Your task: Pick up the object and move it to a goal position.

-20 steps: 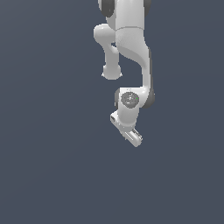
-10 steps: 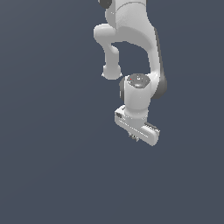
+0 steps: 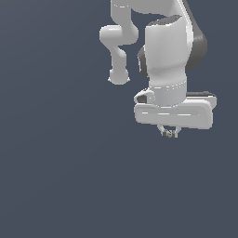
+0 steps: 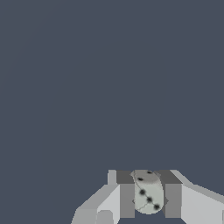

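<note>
Rising and swinging toward the camera, my arm (image 3: 169, 51) fills far more of the exterior view than it did a second ago, when it looked small and sat near the middle of the frame. Its broad white wrist body now dominates the upper part of the exterior view's right, with the elbow joints stacked behind it. I see only a plain dark blue-grey backdrop around it in both views, with no table edge or marker.

Below the wrist body sits the flat white hand, and under that the gripper (image 3: 169, 132), whose fingertips poke out only slightly. My wrist view shows them far better: two grey pads (image 4: 126, 194) stand close together, clamped onto the object (image 4: 148, 192), a pale grey-green roundish piece with small dark spots. Each pad touches one side of it, so the object sits between the fingertips, directly beneath the hand. From the exterior view it is only a speck at the gripper's tips.

I judge the grasp secure and the pick complete; the carry is under way. No goal marker is visible, so I cannot say how far remains.
</note>
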### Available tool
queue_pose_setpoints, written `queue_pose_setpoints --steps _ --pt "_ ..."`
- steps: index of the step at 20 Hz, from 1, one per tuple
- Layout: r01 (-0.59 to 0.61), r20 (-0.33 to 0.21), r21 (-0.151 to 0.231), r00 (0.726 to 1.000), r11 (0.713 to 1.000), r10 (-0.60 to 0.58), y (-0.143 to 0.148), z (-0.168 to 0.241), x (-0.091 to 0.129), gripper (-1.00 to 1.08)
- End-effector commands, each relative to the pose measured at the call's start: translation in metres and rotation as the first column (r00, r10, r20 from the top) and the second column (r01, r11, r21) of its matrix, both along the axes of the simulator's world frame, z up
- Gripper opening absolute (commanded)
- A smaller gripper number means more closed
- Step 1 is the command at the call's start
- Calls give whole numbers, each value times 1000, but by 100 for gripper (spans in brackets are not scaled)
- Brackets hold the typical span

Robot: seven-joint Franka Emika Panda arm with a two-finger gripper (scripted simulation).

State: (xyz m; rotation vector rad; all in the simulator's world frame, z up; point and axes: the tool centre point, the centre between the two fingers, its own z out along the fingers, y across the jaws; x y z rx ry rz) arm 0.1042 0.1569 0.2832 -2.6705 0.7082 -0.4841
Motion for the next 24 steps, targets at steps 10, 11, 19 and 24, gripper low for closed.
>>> queue_pose_setpoints --steps 10,11,19,24 --pt "-198 224 57 958 979 181 37 144 -11 -100" --pt "-209 235 60 953 976 190 38 152 -12 -100" --pt "-264 295 71 927 962 232 44 191 -23 -100" --pt "-271 303 73 923 960 238 45 197 -24 -100"
